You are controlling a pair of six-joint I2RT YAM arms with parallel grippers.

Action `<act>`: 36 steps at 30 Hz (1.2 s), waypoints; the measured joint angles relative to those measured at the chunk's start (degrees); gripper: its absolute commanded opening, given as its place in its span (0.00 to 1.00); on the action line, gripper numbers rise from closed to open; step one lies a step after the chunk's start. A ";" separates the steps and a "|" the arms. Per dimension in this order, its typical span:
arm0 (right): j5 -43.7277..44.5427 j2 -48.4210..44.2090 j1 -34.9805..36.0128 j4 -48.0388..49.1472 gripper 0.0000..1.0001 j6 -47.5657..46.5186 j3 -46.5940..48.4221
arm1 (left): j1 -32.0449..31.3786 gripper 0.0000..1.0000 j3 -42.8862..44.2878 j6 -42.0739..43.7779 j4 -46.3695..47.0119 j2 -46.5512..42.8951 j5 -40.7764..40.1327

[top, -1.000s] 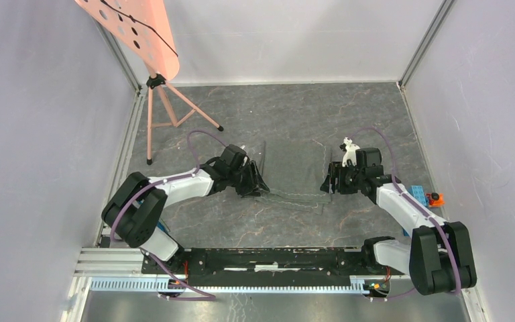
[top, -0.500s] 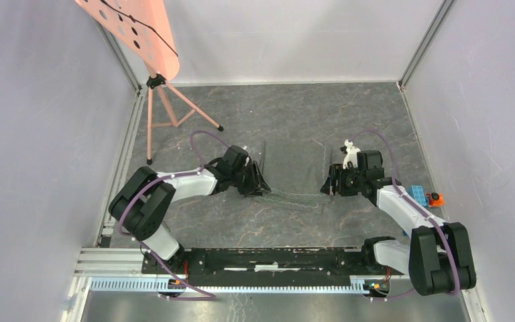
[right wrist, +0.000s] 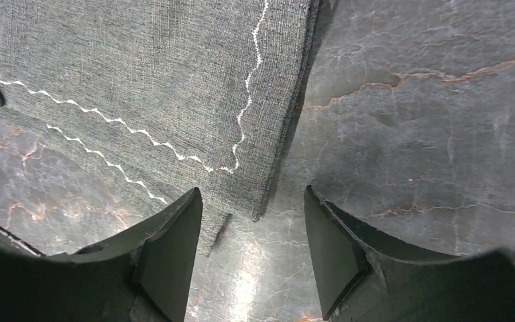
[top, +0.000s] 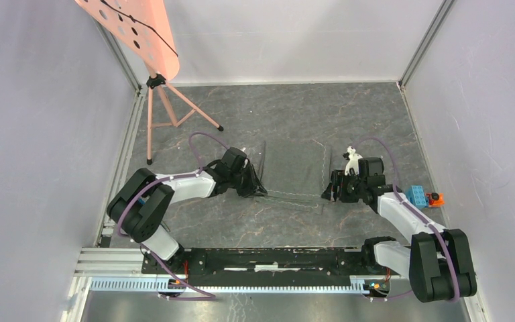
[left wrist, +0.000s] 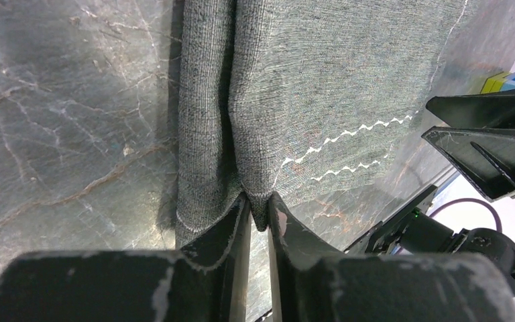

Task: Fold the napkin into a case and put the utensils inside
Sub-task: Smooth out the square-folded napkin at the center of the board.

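Left pincer [left wrist: 258, 209] pinches a raised ridge of the napkin [left wrist: 335, 80]. Right pincer [right wrist: 250, 196] gapes wide astride its corner.

"Can you trace the napkin [top: 295, 171] from overhead?"

"Barely. It melts into the slate bench [top: 295, 114]; only hem lines show."

"And at the left tool [left wrist: 258, 203]?"

"The pinched ridge vanishes between its fingers, and the cloth runs off the top edge."

"The right tool [right wrist: 251, 193]?"

"The folded corner shows between its fingers."

"That blue block [top: 416, 195]?"

"Too small to read. The pink stand [top: 149, 40] is cropped above."
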 measured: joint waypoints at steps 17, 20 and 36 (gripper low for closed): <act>-0.61 0.11 -0.11 5.14 0.53 8.66 -3.23 | 0.00 0.19 -0.81 0.02 0.04 -1.31 0.04; 1.49 0.44 1.18 4.07 0.55 11.43 -2.21 | 0.00 0.19 -0.92 0.02 0.17 -1.33 0.07; 27.61 4.48 16.83 -10.99 0.53 32.00 6.71 | 0.04 0.19 -1.99 0.07 2.60 -1.38 1.79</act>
